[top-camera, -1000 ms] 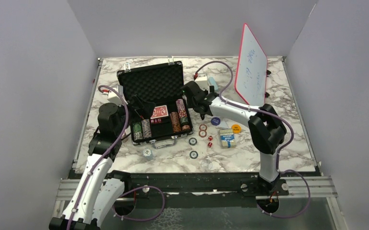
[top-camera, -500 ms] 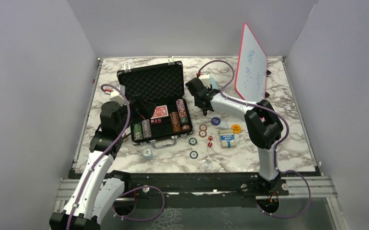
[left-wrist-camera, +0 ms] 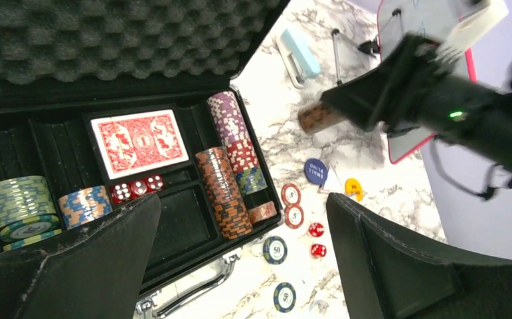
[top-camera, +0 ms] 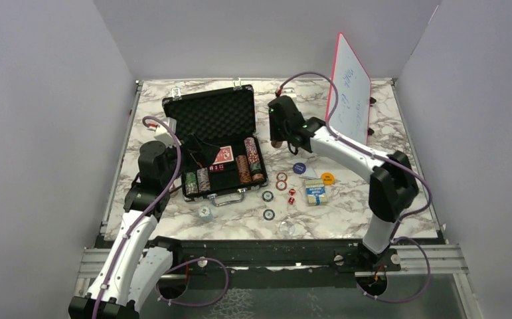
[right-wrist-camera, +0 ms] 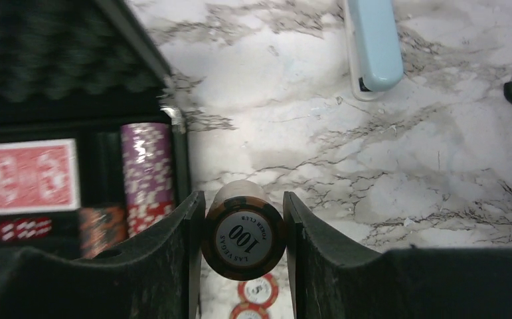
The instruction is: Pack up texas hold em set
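Observation:
The black briefcase [top-camera: 210, 113] lies open at the table's left centre. In it are rows of striped chips [left-wrist-camera: 223, 189], a red card deck [left-wrist-camera: 139, 141] and red dice [left-wrist-camera: 133, 189]. My right gripper [top-camera: 278, 139] is just right of the case and above the table, shut on a short stack of brown chips [right-wrist-camera: 243, 236] marked 100, which also shows in the left wrist view [left-wrist-camera: 318, 117]. My left gripper [top-camera: 193, 143] is open and empty over the case's left part. Loose on the table are red chips [top-camera: 281, 181], two dice [top-camera: 292, 195], blue chips [top-camera: 267, 196], a blue deck [top-camera: 315, 191] and round buttons [top-camera: 299, 168].
The red-framed whiteboard [top-camera: 348, 90] stands at the back right, close behind the right arm. A pale blue block [right-wrist-camera: 372, 43] lies behind the right gripper. A clear disc and a pale blue chip stack lie near the front edge. Grey walls enclose the table.
My right gripper has lifted beside the case's right side. My left gripper has shifted only slightly.

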